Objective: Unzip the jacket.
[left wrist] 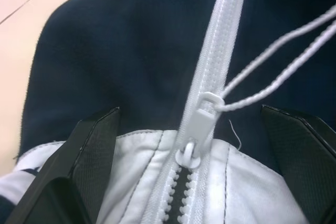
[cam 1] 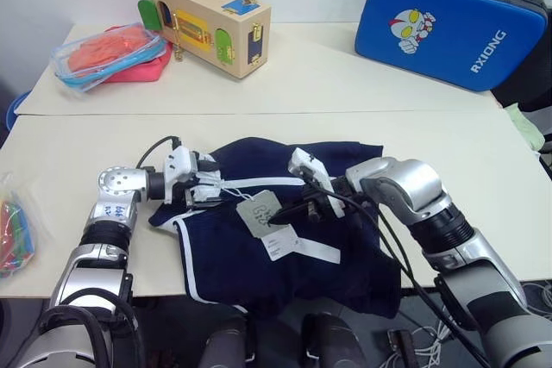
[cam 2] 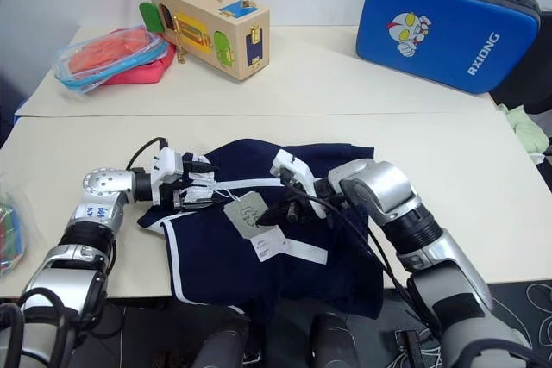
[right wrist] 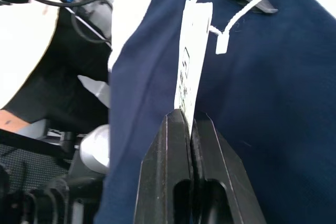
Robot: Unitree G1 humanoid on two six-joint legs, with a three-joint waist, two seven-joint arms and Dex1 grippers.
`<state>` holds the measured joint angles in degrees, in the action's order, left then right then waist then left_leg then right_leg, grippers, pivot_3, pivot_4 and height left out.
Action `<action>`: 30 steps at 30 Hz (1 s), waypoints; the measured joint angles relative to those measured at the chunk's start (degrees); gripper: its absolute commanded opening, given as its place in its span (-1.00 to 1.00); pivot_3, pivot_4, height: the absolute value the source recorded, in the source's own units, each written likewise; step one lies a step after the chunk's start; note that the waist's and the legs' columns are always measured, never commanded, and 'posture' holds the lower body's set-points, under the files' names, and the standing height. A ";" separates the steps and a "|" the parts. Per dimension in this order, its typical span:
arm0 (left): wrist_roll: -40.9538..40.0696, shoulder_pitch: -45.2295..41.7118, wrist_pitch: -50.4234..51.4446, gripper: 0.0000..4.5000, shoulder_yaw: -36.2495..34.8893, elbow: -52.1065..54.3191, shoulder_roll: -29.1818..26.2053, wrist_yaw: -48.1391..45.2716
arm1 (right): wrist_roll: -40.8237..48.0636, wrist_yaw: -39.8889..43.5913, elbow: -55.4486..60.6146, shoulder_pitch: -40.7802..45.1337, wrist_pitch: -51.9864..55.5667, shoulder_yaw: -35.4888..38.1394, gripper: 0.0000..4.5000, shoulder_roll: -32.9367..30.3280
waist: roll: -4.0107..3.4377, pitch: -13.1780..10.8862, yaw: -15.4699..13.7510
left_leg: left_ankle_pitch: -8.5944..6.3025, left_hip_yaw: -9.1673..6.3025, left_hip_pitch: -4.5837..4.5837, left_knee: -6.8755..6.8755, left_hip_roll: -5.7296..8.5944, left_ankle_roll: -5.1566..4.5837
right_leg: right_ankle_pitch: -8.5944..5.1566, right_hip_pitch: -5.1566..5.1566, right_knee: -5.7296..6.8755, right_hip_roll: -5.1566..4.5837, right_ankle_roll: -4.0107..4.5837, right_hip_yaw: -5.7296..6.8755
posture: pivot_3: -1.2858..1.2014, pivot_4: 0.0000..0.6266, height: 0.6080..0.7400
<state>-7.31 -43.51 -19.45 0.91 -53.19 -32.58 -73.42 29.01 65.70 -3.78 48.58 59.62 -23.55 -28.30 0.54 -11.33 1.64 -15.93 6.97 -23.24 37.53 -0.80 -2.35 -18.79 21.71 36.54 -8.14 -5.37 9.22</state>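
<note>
Left wrist view, left fingers (left wrist: 94, 150) spread astride jacket (left wrist: 131, 51) zipper pull (left wrist: 202, 121), right fingers (right wrist: 189, 140) seemingly pinching hang tag (right wrist: 191, 56), slider in full view

Far table (cam 1: 345, 84): you have a cream top butted against the near one, a seam running between them.
Wooden box (cam 1: 209, 23): it stands near the far table's left end, with a metal handle on top and coloured latches and little doors on its sides.
Plastic bag (cam 1: 108, 51): just left of the box, clear, holding orange and pink things.
Blue case (cam 1: 448, 28): tilted at the far table's back right corner, cartoon figure and white lettering facing you.
Near table (cam 1: 69, 152): at its left edge you see a bag of coloured strips (cam 1: 15, 234).
</note>
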 measured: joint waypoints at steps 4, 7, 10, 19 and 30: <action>0.12 0.14 0.61 1.00 0.05 -0.49 0.05 0.90 | -1.24 0.82 -1.56 0.11 -2.40 0.05 -0.99 -1.68 | -0.02 0.01 0.00 | 0.00 0.00 0.05 0.02 0.00 0.00 | 0.00 -0.05 0.03 -0.02 0.00 -0.02 | 0.03 -0.52 1.00; 0.27 0.37 1.26 1.00 0.19 -0.57 0.11 1.67 | -2.41 2.31 -3.45 1.09 -4.83 0.14 -0.99 -3.75 | -0.02 0.04 0.01 | -0.01 0.00 0.10 0.08 0.00 -0.03 | 0.00 -0.09 0.09 -0.04 0.00 -0.03 | 0.03 -0.52 1.00; 0.29 0.58 2.48 1.00 0.24 -0.48 0.14 1.92 | -4.43 4.19 -5.76 2.71 -8.48 0.26 -0.99 -6.56 | -0.05 0.13 0.02 | -0.03 0.00 0.14 0.10 0.00 -0.04 | 0.00 -0.11 0.12 -0.10 0.00 -0.05 | 0.03 -0.52 1.00; 0.29 1.49 5.07 1.00 0.24 1.62 0.60 2.45 | -8.14 7.70 -12.23 4.20 -15.94 1.76 -0.99 -11.25 | -0.13 0.24 -0.01 | -0.05 0.00 0.14 0.13 0.02 -0.08 | 0.00 -0.15 0.12 -0.21 0.00 -0.06 | 0.03 -0.52 1.00; 0.28 3.40 6.04 1.00 -0.07 3.56 0.30 3.47 | -9.53 9.94 -12.12 0.77 -15.22 6.34 -0.99 -16.93 | -0.65 0.67 0.03 | -0.06 0.01 0.19 0.11 -0.01 -0.08 | 0.00 -0.20 0.04 -0.31 0.00 -0.05 | 0.03 -0.52 1.00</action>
<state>-7.04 -40.11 -13.41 0.85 -49.64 -32.28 -69.96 19.48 75.64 -15.90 49.35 44.40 -17.21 -45.23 -0.12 -10.66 1.67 -15.99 6.98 -23.05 37.64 -0.80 -2.43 -18.79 21.51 36.58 -8.45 -5.38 9.17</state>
